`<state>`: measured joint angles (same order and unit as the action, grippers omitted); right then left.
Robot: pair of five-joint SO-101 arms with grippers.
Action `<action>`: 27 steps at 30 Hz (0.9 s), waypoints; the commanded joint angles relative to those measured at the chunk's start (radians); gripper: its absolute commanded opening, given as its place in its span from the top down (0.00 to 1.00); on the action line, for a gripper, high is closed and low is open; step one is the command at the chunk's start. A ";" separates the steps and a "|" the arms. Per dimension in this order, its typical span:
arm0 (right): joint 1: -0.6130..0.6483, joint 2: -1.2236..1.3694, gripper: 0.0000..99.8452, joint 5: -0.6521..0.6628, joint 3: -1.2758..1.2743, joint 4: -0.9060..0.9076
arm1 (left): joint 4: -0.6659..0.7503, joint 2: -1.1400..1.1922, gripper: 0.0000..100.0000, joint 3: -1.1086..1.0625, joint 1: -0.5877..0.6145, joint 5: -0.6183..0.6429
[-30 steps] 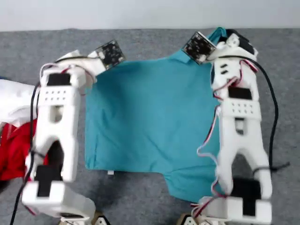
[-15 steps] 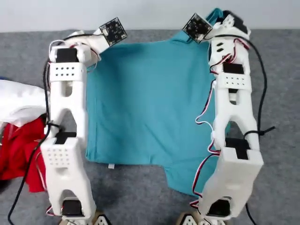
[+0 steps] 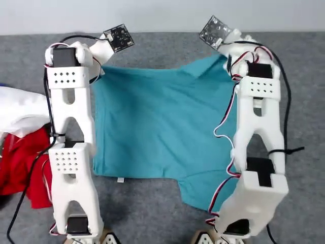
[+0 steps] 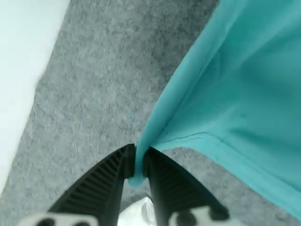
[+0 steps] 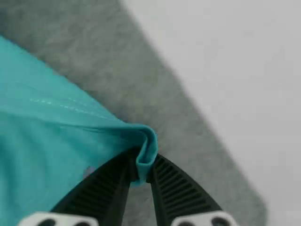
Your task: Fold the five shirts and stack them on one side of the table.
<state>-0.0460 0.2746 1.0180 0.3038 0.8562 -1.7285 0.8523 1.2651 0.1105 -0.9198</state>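
The grey, felt-like table (image 3: 152,213) carries the teal shirt (image 3: 157,127), a smooth knit with stitched hems, spread across its middle. At the left edge lie a crumpled white shirt (image 3: 18,109) and, nearer me, a bunched red shirt (image 3: 18,162). My left gripper (image 4: 137,151) pinches the teal shirt's far left corner. My right gripper (image 5: 141,164) pinches a fold at its far right corner. A white tag (image 3: 120,179) at the near hem is too small to read.
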 commanded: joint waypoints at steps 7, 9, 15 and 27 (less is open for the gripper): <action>0.004 -0.182 0.99 -0.009 0.061 0.447 | -0.029 -0.290 1.00 -0.450 -0.020 0.008; 0.004 -0.199 0.99 -0.009 0.061 0.519 | -0.029 -0.368 1.00 -0.608 -0.038 -0.009; 0.001 -0.271 0.99 -0.006 0.061 0.771 | -0.028 -0.529 1.00 -0.966 -0.069 -0.035; -0.031 -0.573 0.99 0.011 -0.218 0.941 | -0.028 -0.563 1.00 -1.234 -0.071 -0.034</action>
<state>-0.0629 -0.1580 1.0119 0.1795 1.7538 -1.7254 0.3552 0.0376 0.0460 -0.9413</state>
